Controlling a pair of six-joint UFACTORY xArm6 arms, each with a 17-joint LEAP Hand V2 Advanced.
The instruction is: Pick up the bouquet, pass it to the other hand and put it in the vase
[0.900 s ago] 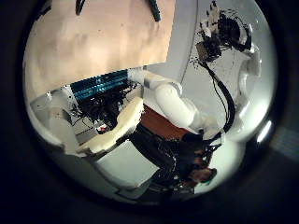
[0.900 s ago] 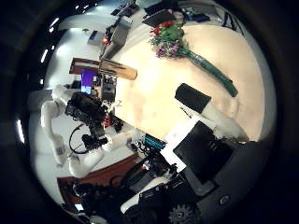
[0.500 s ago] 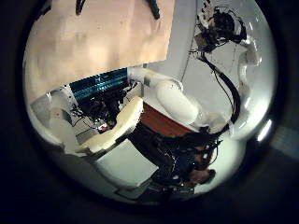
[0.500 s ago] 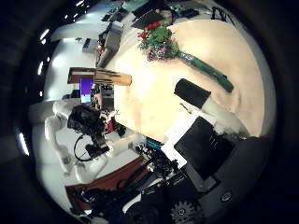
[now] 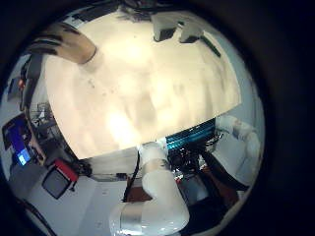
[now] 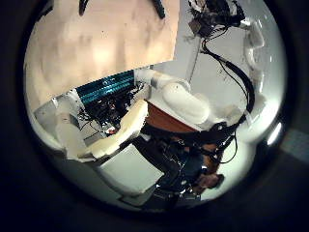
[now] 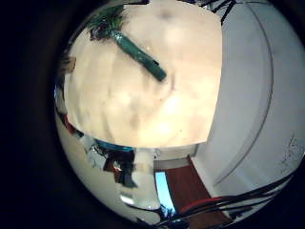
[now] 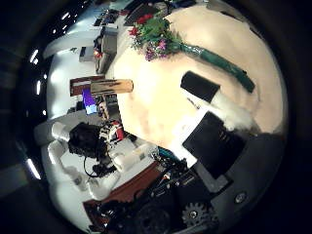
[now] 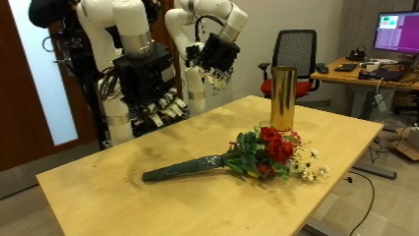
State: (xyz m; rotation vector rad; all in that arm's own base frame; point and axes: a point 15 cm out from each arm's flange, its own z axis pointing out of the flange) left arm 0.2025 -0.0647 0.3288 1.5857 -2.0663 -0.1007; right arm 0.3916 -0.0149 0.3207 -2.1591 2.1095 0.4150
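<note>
The bouquet (image 9: pixel 242 157) is lying flat on the counter (image 9: pixel 118 192) near the gold vase (image 9: pixel 281 97), which is standing upright. Both hands are hanging above the counter — right hand (image 9: pixel 150 96) with fingers loosely spread and empty, left hand (image 9: pixel 216 57) likewise (nothing held). In the right palm's view the bouquet (image 8: pixel 166 39) is sitting nearer than half a second ago — that camera has shifted.

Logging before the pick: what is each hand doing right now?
Left hand: open, holding nothing.
Right hand: open, holding nothing.
</note>
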